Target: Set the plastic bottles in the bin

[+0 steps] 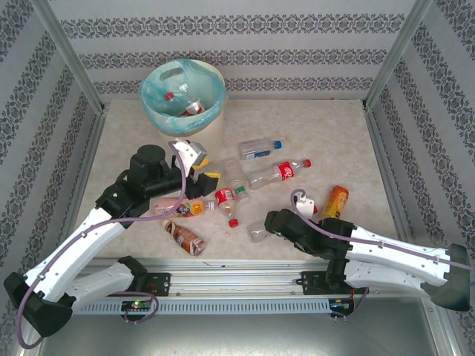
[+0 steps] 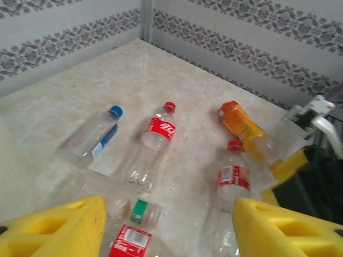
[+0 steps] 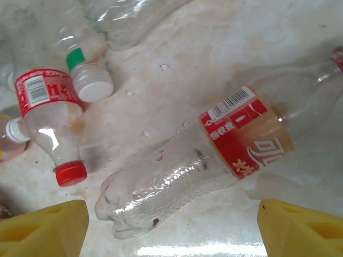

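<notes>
Plastic bottles lie scattered mid-table. The cream bin with a turquoise liner stands at the back left and holds a few bottles. My left gripper hovers open over the pile, its yellow fingers wide apart above a green-labelled bottle and a red-labelled one. My right gripper is open, low over the table. The base of a clear bottle with a red and beige label lies just ahead of its fingers, apart from them.
Further out lie a blue-capped bottle, a long red-labelled bottle, an orange bottle and a brown one. A small red-capped bottle and a white-capped one lie left of the right gripper. Patterned walls enclose the table.
</notes>
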`<act>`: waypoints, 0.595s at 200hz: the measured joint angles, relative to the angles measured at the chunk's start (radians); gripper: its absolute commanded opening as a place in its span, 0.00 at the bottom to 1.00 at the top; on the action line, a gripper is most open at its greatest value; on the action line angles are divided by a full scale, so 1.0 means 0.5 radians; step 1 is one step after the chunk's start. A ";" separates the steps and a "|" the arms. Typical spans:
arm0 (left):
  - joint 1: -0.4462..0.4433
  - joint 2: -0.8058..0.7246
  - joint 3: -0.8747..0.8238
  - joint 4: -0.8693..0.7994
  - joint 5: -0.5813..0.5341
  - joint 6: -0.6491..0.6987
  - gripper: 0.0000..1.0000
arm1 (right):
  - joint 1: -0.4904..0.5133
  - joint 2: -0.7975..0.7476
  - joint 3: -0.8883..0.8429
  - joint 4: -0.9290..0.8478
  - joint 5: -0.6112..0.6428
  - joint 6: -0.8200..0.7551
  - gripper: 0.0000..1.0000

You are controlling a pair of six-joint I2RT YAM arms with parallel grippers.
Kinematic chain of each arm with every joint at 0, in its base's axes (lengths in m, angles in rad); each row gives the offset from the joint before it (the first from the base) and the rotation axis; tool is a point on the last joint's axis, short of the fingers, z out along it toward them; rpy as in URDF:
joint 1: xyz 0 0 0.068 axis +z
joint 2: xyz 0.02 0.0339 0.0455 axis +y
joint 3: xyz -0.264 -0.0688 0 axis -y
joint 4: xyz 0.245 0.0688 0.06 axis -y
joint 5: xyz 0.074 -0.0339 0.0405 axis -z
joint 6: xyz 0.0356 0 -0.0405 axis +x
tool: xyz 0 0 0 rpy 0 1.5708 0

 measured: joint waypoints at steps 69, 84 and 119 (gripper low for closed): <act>-0.028 -0.154 -0.089 -0.019 -0.010 0.111 0.72 | -0.144 0.169 -0.082 0.065 -0.077 0.414 0.86; -0.028 -0.150 -0.094 -0.028 -0.018 0.117 0.72 | -0.200 0.212 -0.130 0.149 -0.120 0.462 0.87; -0.028 -0.129 -0.095 -0.029 -0.017 0.117 0.72 | -0.317 0.424 -0.168 0.261 -0.225 0.531 0.90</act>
